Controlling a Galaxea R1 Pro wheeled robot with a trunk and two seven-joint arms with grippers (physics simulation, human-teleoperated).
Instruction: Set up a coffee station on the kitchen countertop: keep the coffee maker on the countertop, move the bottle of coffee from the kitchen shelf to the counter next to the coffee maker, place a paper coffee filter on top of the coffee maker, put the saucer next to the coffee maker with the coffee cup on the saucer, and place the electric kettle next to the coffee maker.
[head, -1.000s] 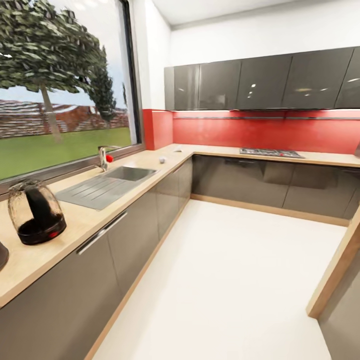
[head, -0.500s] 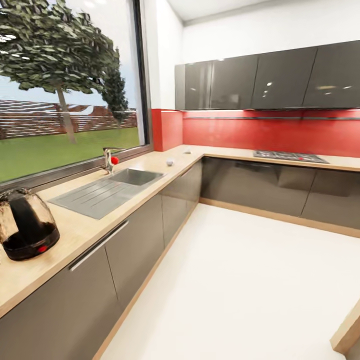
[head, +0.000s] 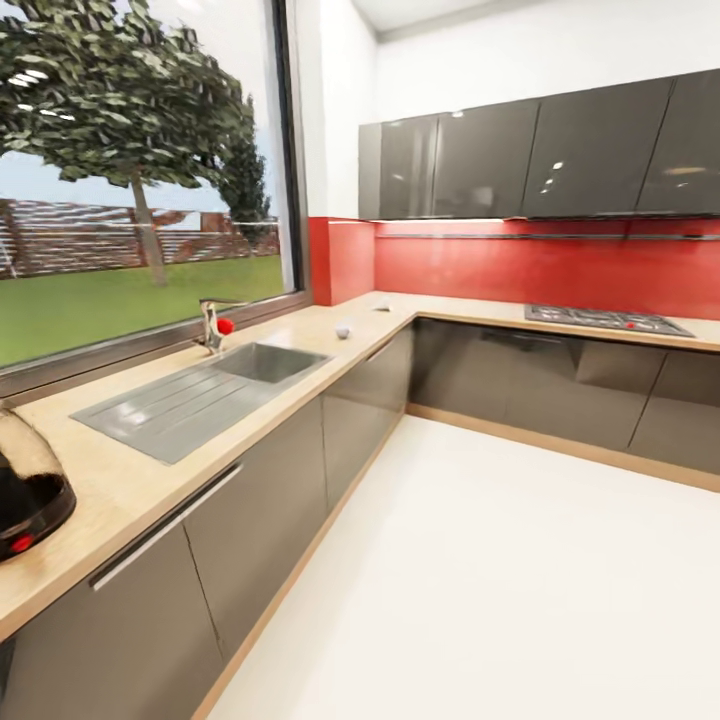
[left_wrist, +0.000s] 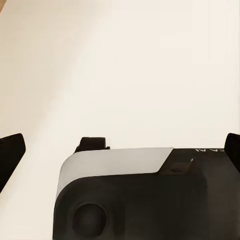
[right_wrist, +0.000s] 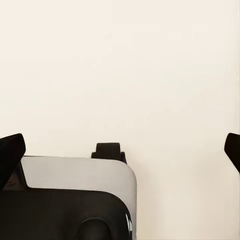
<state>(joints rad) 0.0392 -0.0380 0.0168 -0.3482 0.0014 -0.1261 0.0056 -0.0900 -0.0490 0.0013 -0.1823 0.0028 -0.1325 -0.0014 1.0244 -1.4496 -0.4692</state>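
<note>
— What's in front of you?

— The kitchen countertop (head: 120, 480) runs along the window wall and turns the corner under the red backsplash. The electric kettle (head: 25, 490) stands on it at the near end, cut off by the picture's left edge — I see its glass side, black base and red switch. Past it lie the sink (head: 265, 362) with its draining board and the tap (head: 210, 322).

— Anything else on the counter?

— Two small pale things near the corner: one (head: 343, 331) past the sink, another (head: 381, 304) further on. Too small to name; the first might be the cup. A hob (head: 605, 320) sits on the far run.

— And your fingers?

— My left gripper (left_wrist: 120, 150) and my right gripper (right_wrist: 120, 150) both have their dark fingertips spread to the picture's edges, grasping nothing, over a plain cream surface.
</note>
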